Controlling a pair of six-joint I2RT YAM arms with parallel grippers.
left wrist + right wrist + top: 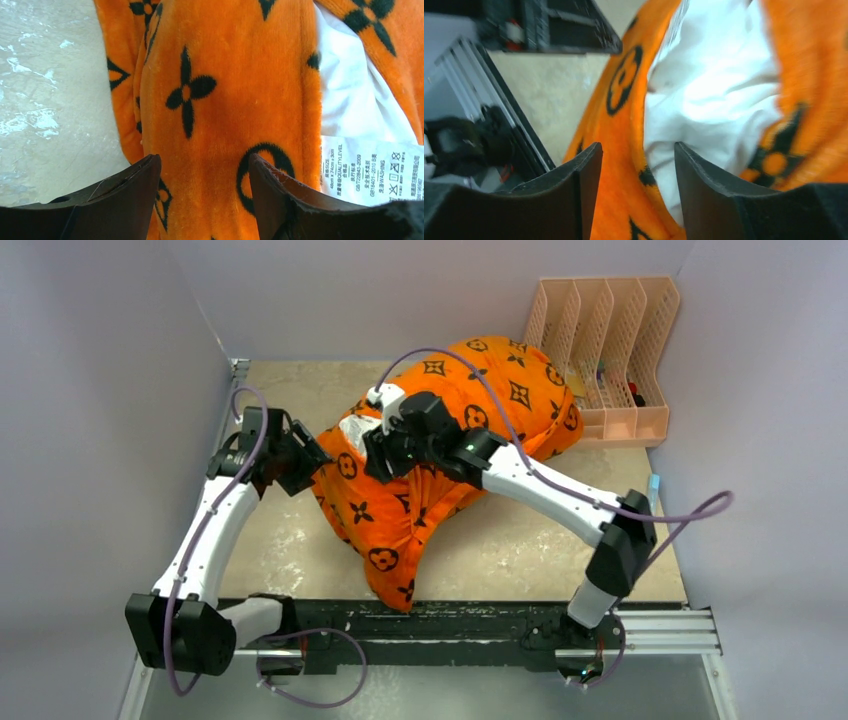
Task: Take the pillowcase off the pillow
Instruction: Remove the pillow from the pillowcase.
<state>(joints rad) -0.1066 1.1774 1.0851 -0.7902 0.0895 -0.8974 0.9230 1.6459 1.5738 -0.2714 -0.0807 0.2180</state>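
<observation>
One orange pillowcase (440, 460) printed with black motifs, one white pillow (350, 95) showing at its opening, one printed care label (370, 170), two robot arms (each with a purple cable), one peach file rack (610, 350) with four compartments

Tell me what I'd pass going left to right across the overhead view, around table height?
Left pincer → orange pillowcase, with the right pincer over it and a bit of white pillow peeking out → peach file rack.
</observation>
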